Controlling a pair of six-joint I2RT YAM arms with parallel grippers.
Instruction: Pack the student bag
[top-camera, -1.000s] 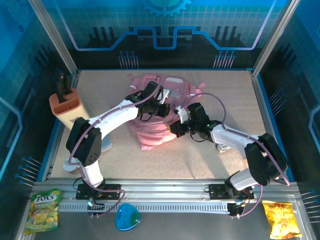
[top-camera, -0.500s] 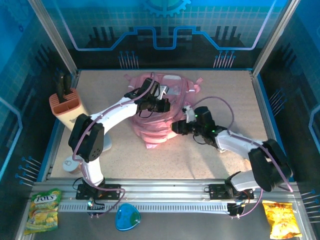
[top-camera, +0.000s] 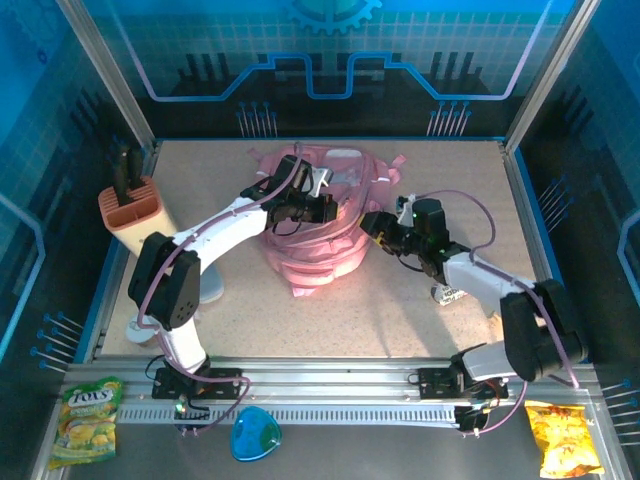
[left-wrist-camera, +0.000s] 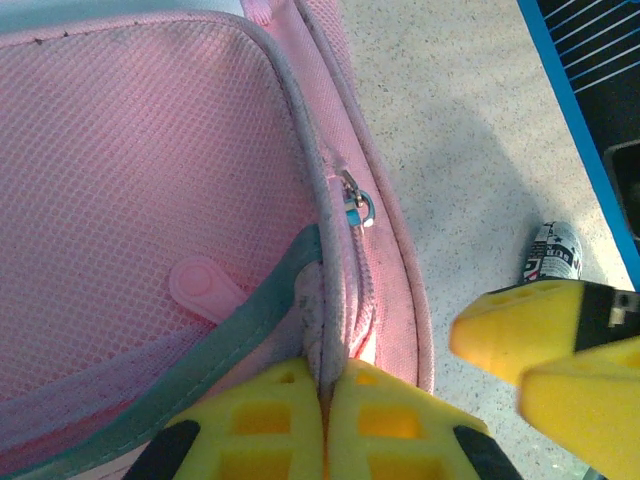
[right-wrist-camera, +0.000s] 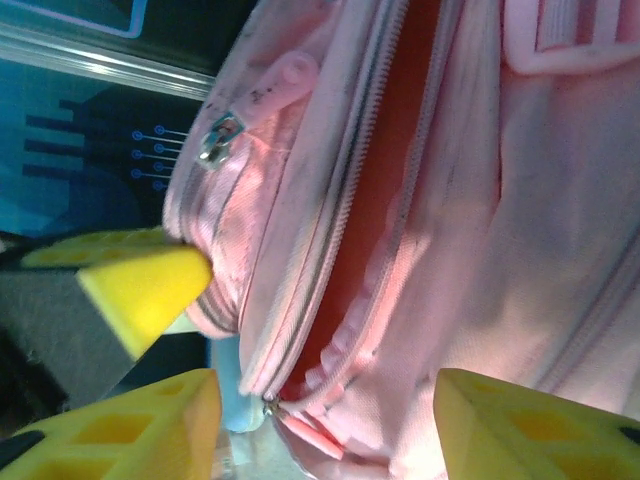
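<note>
**Enclosed robot test cell in a lab**

Aluminium frame posts (top-camera: 105, 70) hold blue translucent panels (top-camera: 200, 40) printed with a gear (top-camera: 332, 12) and circuit lines, walling in a speckled tabletop (top-camera: 330, 325). A left arm (top-camera: 215, 235) and a right arm (top-camera: 480, 275), white and cabled, are bolted to a slotted metal rail (top-camera: 340, 412) at the near edge.

- The counter (top-camera: 400, 325) is a pale, speckled surface with a blue rim.
- The student bag (top-camera: 318, 258) lies slumped on it, toward the back middle.
- A tan holder (top-camera: 135, 215) with dark handles sticking out stands at the left edge, well apart from the bag.
- A small black-and-white printed object (top-camera: 446, 293) (left-wrist-camera: 553, 252) lies right of the bag.
- In front of the metal rail at the counter lie a green-yellow sweets packet (top-camera: 88, 418), a blue disc (top-camera: 255, 436) and a yellow-orange packet (top-camera: 565, 438).
</note>
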